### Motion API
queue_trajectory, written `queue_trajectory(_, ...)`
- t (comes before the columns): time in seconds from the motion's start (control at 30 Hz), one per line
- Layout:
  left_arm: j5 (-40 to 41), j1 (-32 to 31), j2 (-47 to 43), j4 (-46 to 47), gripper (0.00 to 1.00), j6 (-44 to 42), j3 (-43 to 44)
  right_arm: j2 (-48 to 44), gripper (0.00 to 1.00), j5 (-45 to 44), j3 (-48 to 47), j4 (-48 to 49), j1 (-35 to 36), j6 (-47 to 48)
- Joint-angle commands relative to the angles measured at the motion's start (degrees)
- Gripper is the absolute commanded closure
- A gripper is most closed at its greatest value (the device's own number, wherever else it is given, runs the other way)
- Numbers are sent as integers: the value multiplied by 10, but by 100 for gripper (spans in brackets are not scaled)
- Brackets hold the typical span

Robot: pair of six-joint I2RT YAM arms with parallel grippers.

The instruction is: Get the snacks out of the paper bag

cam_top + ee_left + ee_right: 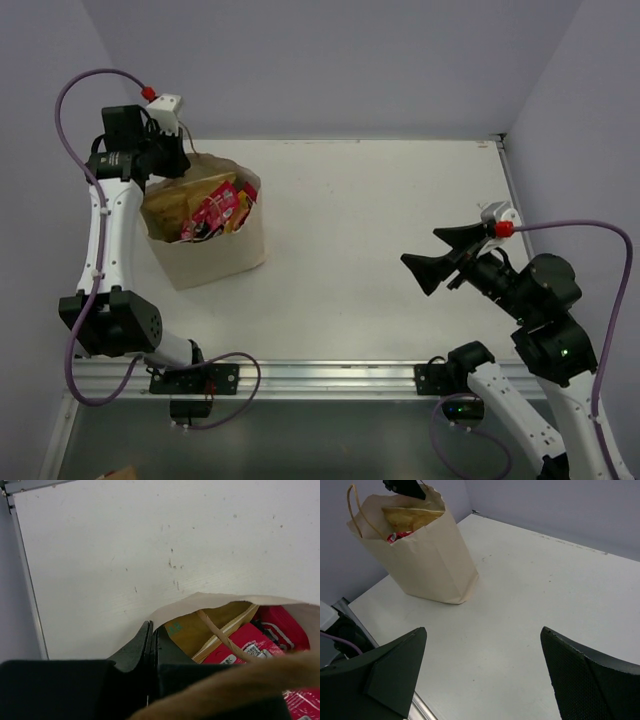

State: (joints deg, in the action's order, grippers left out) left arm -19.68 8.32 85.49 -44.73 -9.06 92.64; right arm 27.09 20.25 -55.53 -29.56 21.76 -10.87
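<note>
The cream paper bag [215, 255] stands upright at the left of the table, its mouth open. Inside it lie a tan-yellow bag [180, 205] and red-pink packets [215, 210]; an orange-yellow packet also shows. My left gripper [180, 155] is at the bag's back-left rim. In the left wrist view my left gripper [151, 630] is shut on the bag's rim [200, 600], one finger inside, one outside, next to the tan-yellow bag [200, 630] and a red-pink packet [250, 640]. My right gripper [420, 250] is open and empty, far right of the bag; it also shows in the right wrist view [483, 630].
A brown string handle [220, 632] loops across the bag's mouth. The right wrist view shows the bag [430, 560] near the left wall corner. The metal rail [300, 375] runs along the table's near edge. Walls close the back and both sides.
</note>
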Motion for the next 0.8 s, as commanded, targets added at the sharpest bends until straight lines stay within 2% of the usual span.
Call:
queue_trajectory(0.0,22,-45,-33,28,100,108,67,52,1,40,-48,13,4,-1)
queue_trajectory(0.13,62,-116,-28,23,100,146,88,110,1,68,-70,34,5,-18)
queue_trajectory(0.27,41,-132,4,23,100,211,107,167,1,74,-88,71,34,-29)
queue_trajectory(0.4,54,-139,29,22,100,238,138,245,1,32,-134,89,100,-27)
queue_trajectory(0.53,53,-141,38,21,100,240,154,356,1,-64,-221,67,186,-31)
queue_trajectory(0.57,60,-141,36,15,100,240,156,405,1,-70,-266,58,195,-36)
queue_trajectory(0.67,85,-142,20,-7,100,237,156,474,1,-100,-321,52,220,-47)
queue_trajectory(0.77,79,-148,-23,-11,100,222,121,498,1,-136,-362,39,241,-66)
